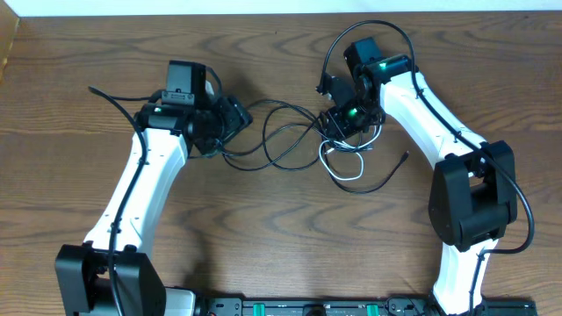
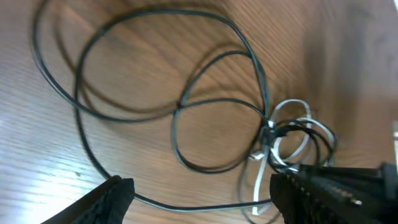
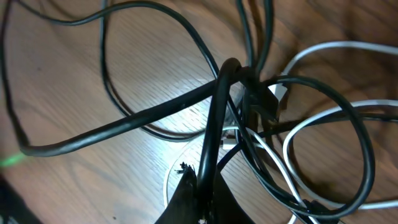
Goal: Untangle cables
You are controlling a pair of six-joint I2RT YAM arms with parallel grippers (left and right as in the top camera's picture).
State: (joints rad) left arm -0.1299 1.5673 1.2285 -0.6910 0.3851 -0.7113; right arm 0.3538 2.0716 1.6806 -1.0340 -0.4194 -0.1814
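Several thin black cables [image 1: 290, 106] lie in overlapping loops on the wooden table between my two grippers. They knot with a white cable [image 1: 344, 179] on the right. My left gripper [image 1: 233, 118] is at the left end of the loops. Its jaws stand open in the left wrist view [image 2: 205, 199], and one black strand [image 2: 199, 205] runs across the gap untouched. The black loops [image 2: 177, 109] and the white cable [image 2: 260, 180] lie beyond. My right gripper [image 1: 338, 123] sits over the knot. It is shut [image 3: 205, 193] on a black cable [image 3: 214, 124] that rises from the tangle, beside the white cable [image 3: 323, 50].
A loose black plug end [image 1: 404, 156] trails to the right of the knot. The left arm's own black wire stretches out to the far left. The arms' own thicker wires arc over the right arm [image 1: 386, 31]. The table's back edge [image 1: 263, 7] is near.
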